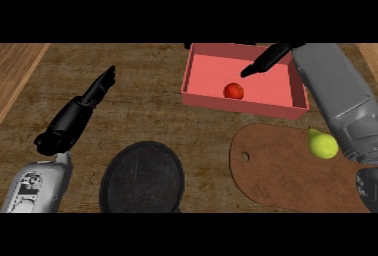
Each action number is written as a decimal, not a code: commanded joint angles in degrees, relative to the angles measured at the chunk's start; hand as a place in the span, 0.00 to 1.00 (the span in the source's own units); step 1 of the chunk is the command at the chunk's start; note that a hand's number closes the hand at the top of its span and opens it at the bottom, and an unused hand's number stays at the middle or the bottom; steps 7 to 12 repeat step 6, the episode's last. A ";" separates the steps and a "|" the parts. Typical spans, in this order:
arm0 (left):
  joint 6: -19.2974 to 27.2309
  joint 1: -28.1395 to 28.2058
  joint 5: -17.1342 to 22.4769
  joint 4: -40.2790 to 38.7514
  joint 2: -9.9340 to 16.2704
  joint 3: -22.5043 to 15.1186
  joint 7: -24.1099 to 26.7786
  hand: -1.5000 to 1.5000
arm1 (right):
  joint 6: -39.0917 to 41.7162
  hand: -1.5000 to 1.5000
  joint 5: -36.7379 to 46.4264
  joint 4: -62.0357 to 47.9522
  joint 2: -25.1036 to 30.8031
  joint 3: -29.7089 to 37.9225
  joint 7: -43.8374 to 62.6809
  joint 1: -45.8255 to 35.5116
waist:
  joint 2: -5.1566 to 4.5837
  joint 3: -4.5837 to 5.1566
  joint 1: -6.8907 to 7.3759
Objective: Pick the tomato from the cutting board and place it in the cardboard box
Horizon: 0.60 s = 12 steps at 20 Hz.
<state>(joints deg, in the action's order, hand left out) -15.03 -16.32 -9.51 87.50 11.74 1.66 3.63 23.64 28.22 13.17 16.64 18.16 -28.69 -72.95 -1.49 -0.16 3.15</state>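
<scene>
— Where's the tomato [234, 90]?

— Resting inside the pink box [199, 96], on its floor. My right hand [264, 61] hangs above the box, fingers [251, 70] straight and together, tips just up and right of the tomato, not touching it.

— And the other hand?

— My left hand [74, 117] sits over the tabletop [148, 115], fingers straight, holding nothing. A green pear [322, 144] lies on the cutting board [288, 175]; a dark round pan [142, 177] beside it.

The light is dim and even over the dark tabletop [148, 115], with no glare. Soft shadow lies inside the box [244, 80] on its side and far walls, and under the pear [322, 145] on the cutting board [288, 175]. The black pan [142, 177] shows scratches and scuff marks.
</scene>
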 commanded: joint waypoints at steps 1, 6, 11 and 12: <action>-0.44 0.64 -0.29 0.75 -0.17 -0.89 -0.26 0.50 | 1.18 0.00 -8.80 -4.10 2.87 9.62 6.52 -3.09 | -0.17 0.07 1.01; -1.37 -0.32 0.97 3.77 -0.63 -1.36 -2.49 0.50 | -1.48 0.00 -11.04 -5.18 6.33 12.44 6.27 -0.66 | -0.78 -0.01 2.30; -1.37 -0.32 0.97 3.77 -0.63 -1.36 -2.49 0.50 | -1.48 0.00 -11.04 -5.18 6.33 12.44 6.27 -0.66 | -0.78 -0.01 2.30; -1.37 -0.32 0.97 3.77 -0.63 -1.36 -2.49 0.50 | -1.48 0.00 -11.04 -5.18 6.33 12.44 6.27 -0.66 | -0.78 -0.01 2.30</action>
